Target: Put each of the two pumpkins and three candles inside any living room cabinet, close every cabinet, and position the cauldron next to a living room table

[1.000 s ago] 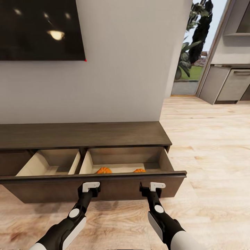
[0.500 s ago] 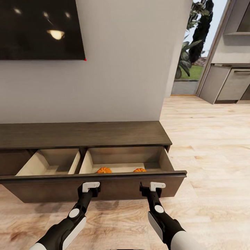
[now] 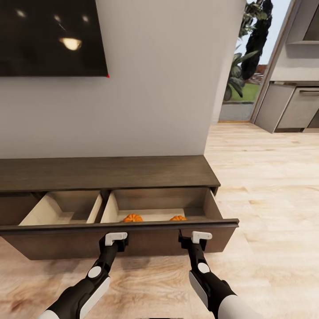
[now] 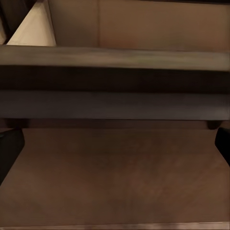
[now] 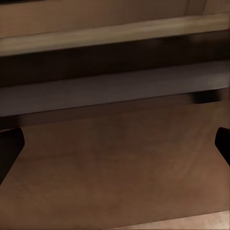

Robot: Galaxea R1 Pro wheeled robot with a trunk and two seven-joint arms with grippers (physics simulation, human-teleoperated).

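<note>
Facing the cabinet [image 3: 106,173], its wide drawer front [image 3: 119,241] standing pulled out. Left gripper [image 3: 116,238] pressing against the front panel, fingers [image 4: 9,151] spread wide at the wrist view's edges, released, holding nothing. Two pumpkins [image 3: 133,218] sitting on the pale floor of the right-hand drawer compartment, well apart; second pumpkin [image 3: 178,217] nearer the right wall. Right gripper [image 3: 200,237] likewise against the front, fingers [image 5: 9,146] splayed, released. Candles not spotted. Step in hand, judging: closing the drawer. Next move calling for an even two-arm push straight inward, avoiding skewing.
</note>
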